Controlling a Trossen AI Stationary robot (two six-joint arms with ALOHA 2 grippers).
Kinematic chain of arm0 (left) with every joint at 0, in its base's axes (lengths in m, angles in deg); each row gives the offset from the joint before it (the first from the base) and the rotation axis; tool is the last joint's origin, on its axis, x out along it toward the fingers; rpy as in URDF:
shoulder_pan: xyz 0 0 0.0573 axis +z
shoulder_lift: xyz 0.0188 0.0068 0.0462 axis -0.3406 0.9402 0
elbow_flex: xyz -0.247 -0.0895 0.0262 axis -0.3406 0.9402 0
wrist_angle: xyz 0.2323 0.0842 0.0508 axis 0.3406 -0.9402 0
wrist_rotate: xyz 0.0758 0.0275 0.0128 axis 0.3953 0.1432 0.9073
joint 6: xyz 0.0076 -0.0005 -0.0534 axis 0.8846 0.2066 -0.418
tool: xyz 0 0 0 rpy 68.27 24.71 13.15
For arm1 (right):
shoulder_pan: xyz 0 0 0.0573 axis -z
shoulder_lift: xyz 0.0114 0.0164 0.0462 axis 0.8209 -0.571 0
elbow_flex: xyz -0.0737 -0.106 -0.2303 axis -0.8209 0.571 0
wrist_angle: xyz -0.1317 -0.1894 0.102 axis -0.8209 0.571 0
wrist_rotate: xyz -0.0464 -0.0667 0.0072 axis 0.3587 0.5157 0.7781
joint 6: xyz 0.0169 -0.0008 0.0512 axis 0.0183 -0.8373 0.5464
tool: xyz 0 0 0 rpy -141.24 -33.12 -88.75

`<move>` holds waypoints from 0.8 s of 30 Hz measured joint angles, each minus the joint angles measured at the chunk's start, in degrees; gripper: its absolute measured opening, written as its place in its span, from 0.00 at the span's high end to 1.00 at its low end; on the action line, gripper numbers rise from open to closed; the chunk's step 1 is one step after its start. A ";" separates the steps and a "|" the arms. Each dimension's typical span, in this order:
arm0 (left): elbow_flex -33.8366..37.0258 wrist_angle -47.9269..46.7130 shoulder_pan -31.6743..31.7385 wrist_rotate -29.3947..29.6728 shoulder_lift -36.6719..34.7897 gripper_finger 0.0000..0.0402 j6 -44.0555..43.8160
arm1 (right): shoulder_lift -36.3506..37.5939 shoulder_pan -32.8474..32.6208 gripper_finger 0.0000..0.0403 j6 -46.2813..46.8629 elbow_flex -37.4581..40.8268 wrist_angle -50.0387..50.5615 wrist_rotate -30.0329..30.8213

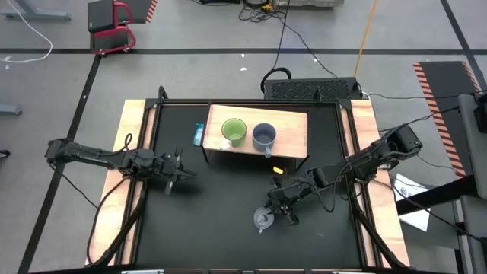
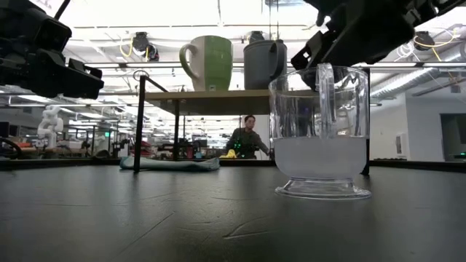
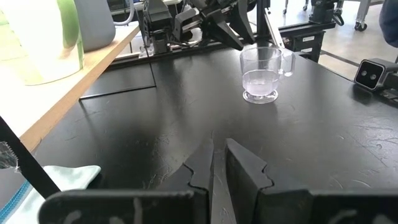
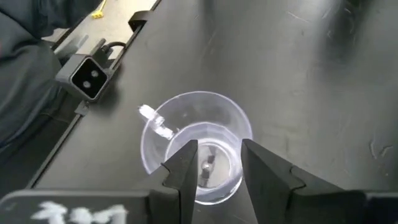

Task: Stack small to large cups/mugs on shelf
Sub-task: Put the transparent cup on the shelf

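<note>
- Right gripper (image 4: pixel 214 168) hangs directly above the smallest clear glass cup (image 4: pixel 194 146), which stands upright on the black tabletop (image 1: pixel 221 221) toward the near right part of the table.
- Its two dark fingers (image 4: pixel 180 171) stand apart with a visible gap; in the right wrist view they lie over the cup's open mouth. Whether either fingertip touches the rim or the handle I cannot tell, and nothing shows the cup lifted, for its base sits flat on the tabletop in the low view.
- Seen from the low camera, the glass cup (image 2: pixel 320 131) has its handle turned toward the lens, and the right arm's dark body is just above and behind it.
- Left gripper (image 1: pixel 176 171) waits over the left part of the tabletop, well apart from the cup. Its fingers (image 3: pixel 245 171) are nearly closed, with only a thin slit between them, and they hold nothing.
- On the light tan rectangular wooden shelf on dark legs (image 1: pixel 293 144), at the far middle of the table, two mugs stand upright side by side: the large lime-green mug (image 1: pixel 233 132) on the left and the mid-sized grey-blue mug (image 1: pixel 264 137) just beside it on the right. They are close together, but I cannot tell if they touch.
- A pale blue cloth (image 1: pixel 198 135) lies on the tabletop beside the shelf's left edge.
- Beyond the table, a person (image 2: pixel 245 142) shows in the room behind.
</note>
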 joint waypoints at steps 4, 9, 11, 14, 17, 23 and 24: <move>0.00 -0.22 0.00 0.00 0.00 0.90 0.00 | -0.05 1.17 0.71 0.28 0.00 0.43 0.02; 0.00 -0.33 0.00 0.00 0.00 0.90 0.00 | -2.06 2.04 0.71 0.61 0.00 -0.26 0.00; 0.00 -0.43 0.00 0.00 0.00 0.90 0.00 | -3.06 2.23 0.71 1.00 -0.02 -0.28 -0.05; 0.00 -0.79 0.00 0.00 -0.02 0.90 0.00 | -3.18 2.25 0.71 1.26 -0.02 -0.49 -0.13; 0.00 -1.25 0.00 0.00 -0.01 0.90 0.00 | -3.28 2.23 0.71 1.10 -0.20 -0.32 -0.11; 0.00 -1.36 0.00 0.00 0.00 0.90 -0.04 | -3.26 2.22 0.71 0.48 -1.01 -0.48 -2.80; 0.00 -1.36 0.00 0.00 -0.02 0.90 -0.03 | -3.26 2.21 0.71 0.54 -1.01 -0.48 -2.81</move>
